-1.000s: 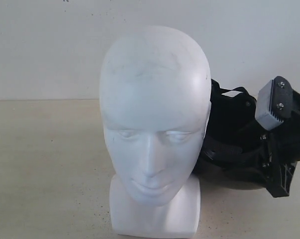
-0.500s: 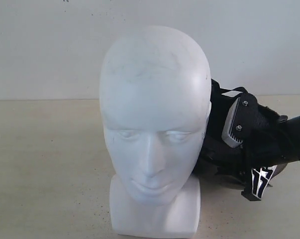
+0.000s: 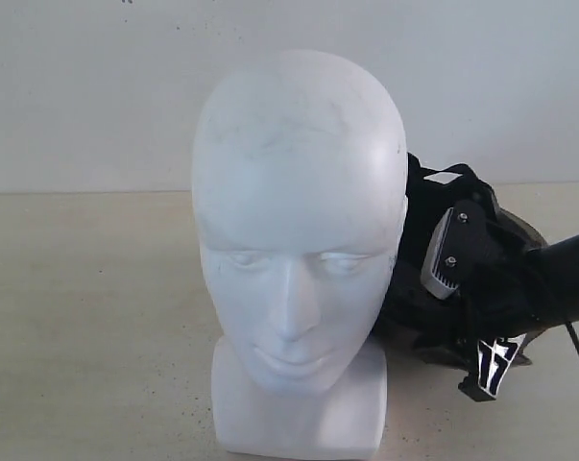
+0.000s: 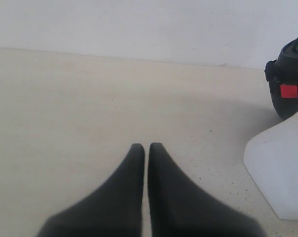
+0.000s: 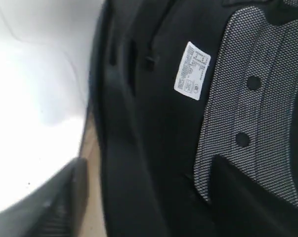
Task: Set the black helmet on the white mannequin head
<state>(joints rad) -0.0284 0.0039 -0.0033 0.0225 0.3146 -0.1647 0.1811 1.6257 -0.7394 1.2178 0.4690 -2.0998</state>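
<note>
Since a second ago the right end effector has swung left and down into the black helmet, which lies on the counter close behind the white mannequin head, to its right in the exterior view. Its jaws stand wide, one over the mesh lining, one outside the shell, not clamped. The left end effector is pinched nearly together on nothing. Rigid shell, soft padding: probably light but slick outside, so the rim wall looks the surest hold. It is matte black, with loose straps and a white label.
</note>
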